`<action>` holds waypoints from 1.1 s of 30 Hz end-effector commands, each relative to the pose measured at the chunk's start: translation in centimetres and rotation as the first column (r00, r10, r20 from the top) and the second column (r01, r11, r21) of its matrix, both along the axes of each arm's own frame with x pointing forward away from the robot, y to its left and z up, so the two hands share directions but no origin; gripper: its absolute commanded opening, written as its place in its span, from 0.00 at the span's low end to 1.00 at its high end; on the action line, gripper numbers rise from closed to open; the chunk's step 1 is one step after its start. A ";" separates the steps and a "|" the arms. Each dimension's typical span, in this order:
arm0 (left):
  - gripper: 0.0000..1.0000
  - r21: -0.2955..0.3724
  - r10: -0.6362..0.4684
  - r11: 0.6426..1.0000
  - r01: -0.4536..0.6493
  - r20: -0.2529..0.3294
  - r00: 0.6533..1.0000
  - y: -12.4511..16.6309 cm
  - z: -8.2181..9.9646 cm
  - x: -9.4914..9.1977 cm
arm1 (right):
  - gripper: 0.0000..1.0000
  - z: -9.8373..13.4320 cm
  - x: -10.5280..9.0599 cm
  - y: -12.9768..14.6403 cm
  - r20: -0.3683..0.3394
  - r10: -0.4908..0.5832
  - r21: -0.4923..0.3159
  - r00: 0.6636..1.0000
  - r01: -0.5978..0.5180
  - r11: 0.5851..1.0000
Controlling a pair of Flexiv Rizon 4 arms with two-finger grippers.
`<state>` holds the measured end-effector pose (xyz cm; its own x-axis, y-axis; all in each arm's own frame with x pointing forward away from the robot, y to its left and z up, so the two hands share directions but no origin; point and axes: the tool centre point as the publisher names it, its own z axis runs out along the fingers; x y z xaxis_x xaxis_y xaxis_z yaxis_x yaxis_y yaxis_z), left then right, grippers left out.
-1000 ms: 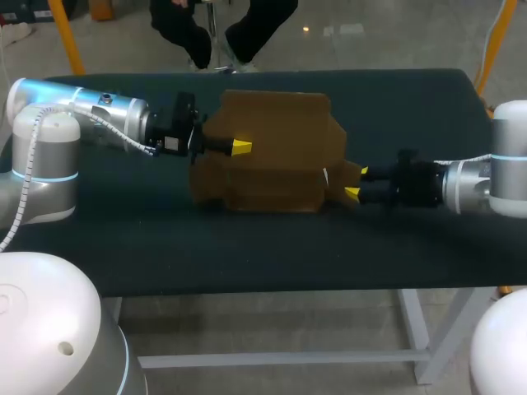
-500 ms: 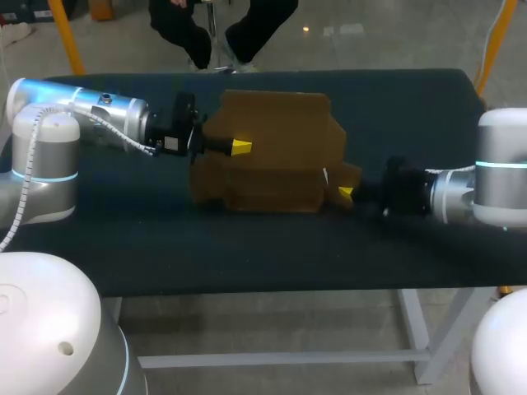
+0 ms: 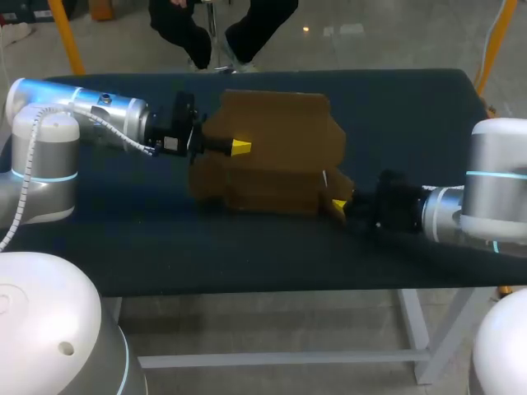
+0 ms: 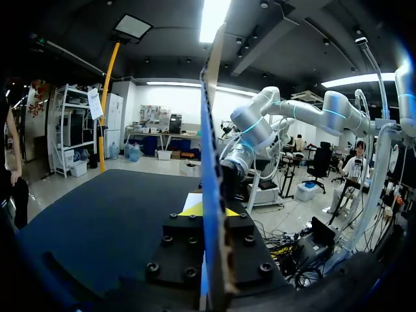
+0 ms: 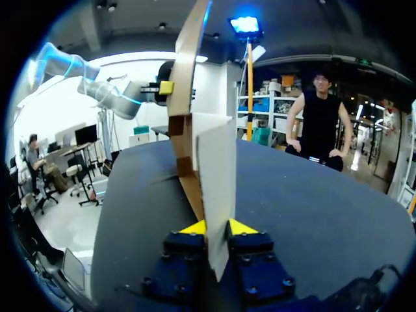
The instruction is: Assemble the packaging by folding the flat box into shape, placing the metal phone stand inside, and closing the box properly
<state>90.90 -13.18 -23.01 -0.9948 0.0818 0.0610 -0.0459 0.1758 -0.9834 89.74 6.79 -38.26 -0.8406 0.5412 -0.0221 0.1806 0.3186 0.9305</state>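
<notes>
The right pincer (image 3: 338, 205) is sitting closer to the table's near edge than a second ago, dragging the box's (image 3: 276, 152) end flap with it, while the left pincer (image 3: 239, 147) is staying put. Both are pinching cardboard: the left wrist view is showing the box wall (image 4: 211, 162) running edge-on between the left pincer's (image 4: 209, 209) fingers, and the right wrist view is showing a pale flap (image 5: 214, 169) clamped between the right pincer's (image 5: 218, 227) two yellow tips. The box is spanning the gap between the two pincers, mid-table. Bare dark table (image 3: 247, 247) is lying open beside and beneath both pincers, narrower toward the far edge. There are one box and two pincers.
</notes>
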 end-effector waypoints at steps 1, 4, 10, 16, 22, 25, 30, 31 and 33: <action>0.00 -0.001 -0.001 1.000 0.001 0.000 1.000 -0.1 -0.3 0.0 | 0.25 -0.2 -0.6 0.7 0.017 -0.046 0.000 0.999 0.046 0.999; 0.00 -0.001 -0.001 1.000 0.001 0.000 1.000 -0.1 -0.3 0.0 | 0.28 -0.2 -1.0 1.2 0.015 -0.058 0.000 0.998 0.058 0.998; 0.00 -0.001 -0.001 1.000 0.001 0.000 1.000 -0.1 -0.3 0.0 | 0.34 -0.4 -1.7 2.4 0.004 -0.072 0.001 0.997 0.072 0.997; 0.00 -0.001 -0.001 1.000 0.001 0.000 1.000 -0.1 -0.3 0.0 | 0.40 -0.3 -2.1 3.5 0.001 -0.083 0.005 0.997 0.083 0.997; 0.00 -0.001 -0.001 1.000 0.001 0.000 1.000 -0.1 -0.3 0.0 | 0.41 -0.1 -2.3 4.4 -0.001 -0.095 0.026 0.995 0.095 0.995; 0.00 -0.001 -0.001 1.000 0.001 0.000 1.000 -0.1 -0.3 0.0 | 0.42 0.1 -2.4 4.8 -0.002 -0.095 0.031 0.995 0.095 0.995; 0.00 -0.001 -0.001 1.000 0.001 0.000 1.000 -0.1 -0.3 0.0 | 0.45 0.2 -2.7 5.0 -0.007 -0.110 0.037 0.994 0.110 0.993; 0.00 -0.001 -0.001 1.000 0.001 0.000 1.000 -0.1 -0.3 0.0 | 0.45 0.2 -2.8 4.8 -0.008 -0.115 0.036 0.993 0.115 0.993; 0.00 -0.001 -0.001 1.000 0.001 0.000 1.000 -0.1 -0.3 0.0 | 0.46 0.2 -3.1 4.5 -0.010 -0.126 0.037 0.992 0.127 0.991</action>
<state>90.91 -13.20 -23.01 -0.9948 0.0816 0.0609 -0.0458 0.1756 -0.9834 87.16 11.16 -38.13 -0.7905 0.6120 0.0237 0.2312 0.2623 0.9369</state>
